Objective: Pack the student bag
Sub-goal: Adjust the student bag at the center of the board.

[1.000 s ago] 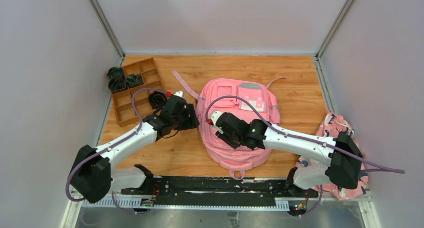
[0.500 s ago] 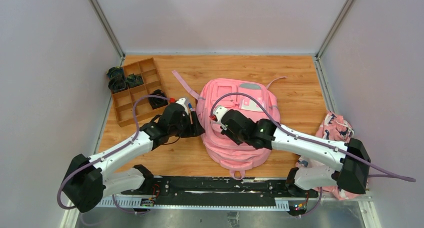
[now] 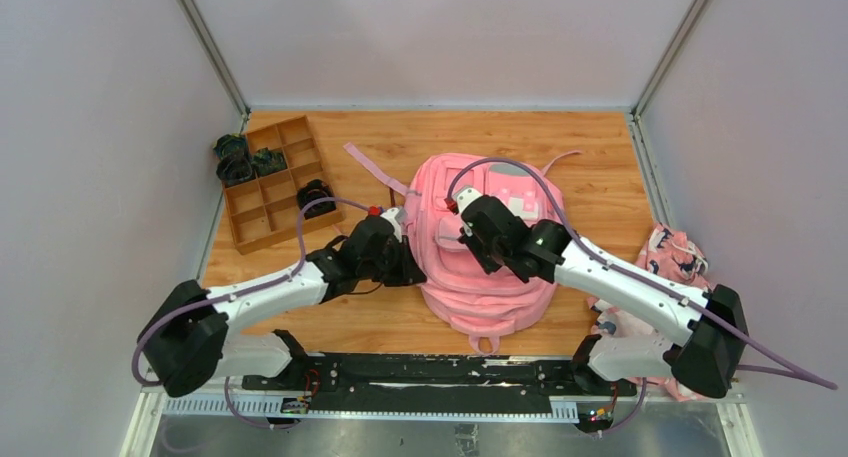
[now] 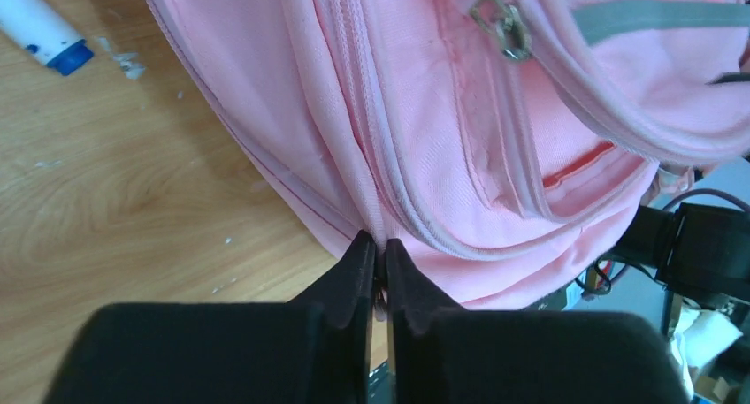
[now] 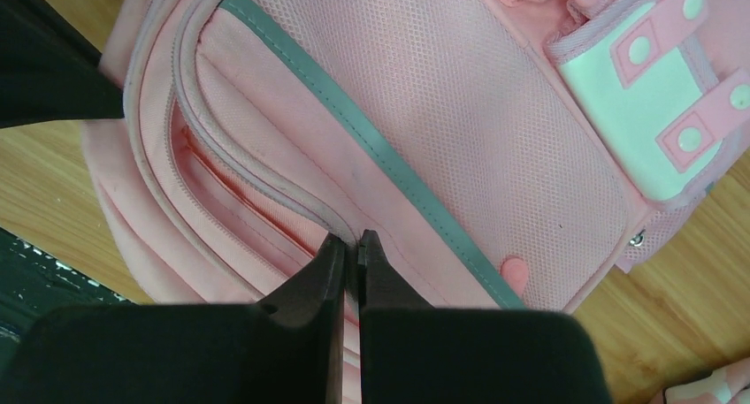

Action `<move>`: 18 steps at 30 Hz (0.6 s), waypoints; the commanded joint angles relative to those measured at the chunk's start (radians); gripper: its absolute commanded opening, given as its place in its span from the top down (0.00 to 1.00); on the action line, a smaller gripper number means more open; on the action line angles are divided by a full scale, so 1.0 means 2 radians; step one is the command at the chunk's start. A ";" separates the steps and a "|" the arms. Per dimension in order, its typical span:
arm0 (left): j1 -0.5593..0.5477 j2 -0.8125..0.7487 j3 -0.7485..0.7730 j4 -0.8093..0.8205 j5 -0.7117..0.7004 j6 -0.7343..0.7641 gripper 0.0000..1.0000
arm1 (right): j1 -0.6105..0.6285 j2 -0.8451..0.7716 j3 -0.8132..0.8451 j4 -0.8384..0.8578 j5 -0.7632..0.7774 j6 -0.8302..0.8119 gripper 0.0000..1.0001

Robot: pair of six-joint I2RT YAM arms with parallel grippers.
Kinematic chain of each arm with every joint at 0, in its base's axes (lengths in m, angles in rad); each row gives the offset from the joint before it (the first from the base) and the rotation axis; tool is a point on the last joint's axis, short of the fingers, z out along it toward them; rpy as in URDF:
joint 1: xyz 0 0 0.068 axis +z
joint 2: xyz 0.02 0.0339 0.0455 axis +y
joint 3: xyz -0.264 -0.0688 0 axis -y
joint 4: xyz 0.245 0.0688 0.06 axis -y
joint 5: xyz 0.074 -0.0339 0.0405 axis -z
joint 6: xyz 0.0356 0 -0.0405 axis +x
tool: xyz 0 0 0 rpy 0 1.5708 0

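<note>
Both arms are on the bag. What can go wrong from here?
1. The left fingers pinch only a thin side fold of the student bag; a pull may slip off.
2. The right fingers are shut on pocket piping, not the zipper pull, so tugging may lift the bag rather than open it.
3. Dragging the bag could knock the white marker lying beside it.

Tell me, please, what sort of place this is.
Probably a lab robot cell: plain walls enclose a wooden table, with the left arm and right arm bolted to a rail at its near edge.
</note>
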 commanded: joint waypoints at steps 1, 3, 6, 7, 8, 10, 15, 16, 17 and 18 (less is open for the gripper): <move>-0.002 0.065 0.035 0.045 -0.007 0.006 1.00 | -0.016 -0.034 0.009 -0.079 0.049 0.041 1.00; -0.002 0.100 0.070 0.045 -0.005 0.027 1.00 | -0.016 -0.054 0.000 -0.093 0.039 0.055 1.00; 0.002 0.154 0.133 0.029 0.006 0.058 1.00 | -0.016 -0.091 -0.007 -0.109 0.012 0.078 1.00; 0.008 0.169 0.151 0.018 0.011 0.065 1.00 | -0.016 -0.101 -0.007 -0.112 0.001 0.085 1.00; 0.013 0.182 0.168 0.012 0.020 0.070 1.00 | -0.016 -0.108 -0.006 -0.114 -0.008 0.091 1.00; 0.027 0.203 0.196 0.000 0.033 0.079 1.00 | -0.016 -0.116 -0.003 -0.117 -0.027 0.102 1.00; 0.055 0.210 0.258 -0.063 0.036 0.117 0.93 | -0.015 -0.096 0.016 -0.140 -0.036 0.121 1.00; 0.055 0.204 0.263 -0.070 0.038 0.123 0.86 | -0.016 -0.095 0.014 -0.141 -0.030 0.122 1.00; 0.055 0.198 0.263 -0.074 0.041 0.125 0.77 | -0.016 -0.096 0.009 -0.140 -0.023 0.123 1.00; 0.055 0.192 0.261 -0.078 0.042 0.127 0.66 | -0.016 -0.098 0.006 -0.137 -0.019 0.120 1.00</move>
